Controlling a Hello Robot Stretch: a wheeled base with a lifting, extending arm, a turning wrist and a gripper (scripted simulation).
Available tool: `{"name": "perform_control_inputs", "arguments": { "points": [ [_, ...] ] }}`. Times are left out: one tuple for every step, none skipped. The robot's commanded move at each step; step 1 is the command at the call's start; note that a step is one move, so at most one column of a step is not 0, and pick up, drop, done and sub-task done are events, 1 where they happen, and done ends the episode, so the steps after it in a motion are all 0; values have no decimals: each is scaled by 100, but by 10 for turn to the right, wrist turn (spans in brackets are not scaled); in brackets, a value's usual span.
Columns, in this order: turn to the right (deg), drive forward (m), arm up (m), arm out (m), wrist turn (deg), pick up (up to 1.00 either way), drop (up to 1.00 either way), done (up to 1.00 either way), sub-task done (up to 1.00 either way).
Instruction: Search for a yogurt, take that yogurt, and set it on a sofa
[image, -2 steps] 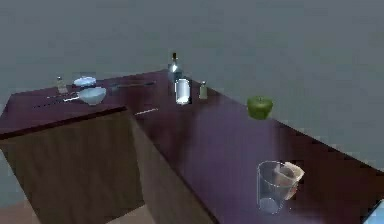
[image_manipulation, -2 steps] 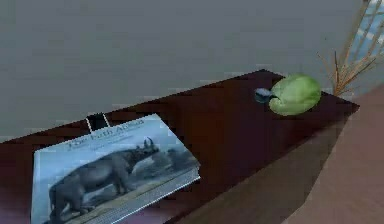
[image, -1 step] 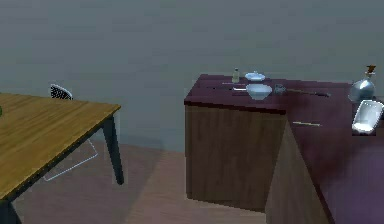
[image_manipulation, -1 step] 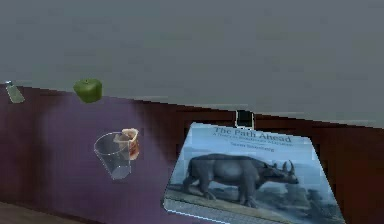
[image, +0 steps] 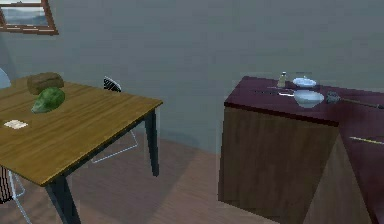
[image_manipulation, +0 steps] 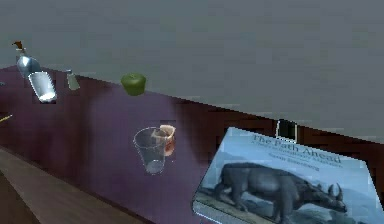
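Risk sat on the counter (image_manipulation: 80, 120): a small reddish cup (image_manipulation: 169, 138), perhaps the yogurt, stood mid-surface just behind a clear glass (image_manipulation: 150, 152) that a reach might topple; the pincer's state could not be told

Robot's own look: can't tell from these two views. Both cameras face outward from the body, so casing colour, shape, cables, screws and markings can't be made out; nothing to log on the body for this moment
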Motion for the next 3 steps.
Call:
{"name": "perform_control_inputs", "arguments": {
  "points": [
    [0, 0, 50, 0, 0, 0, 0, 0, 0],
    [0, 0, 38, 0, 0, 0, 0, 0, 0],
    [0, 0, 0, 20, 0, 0, 0, 0, 0]
  ]
}}
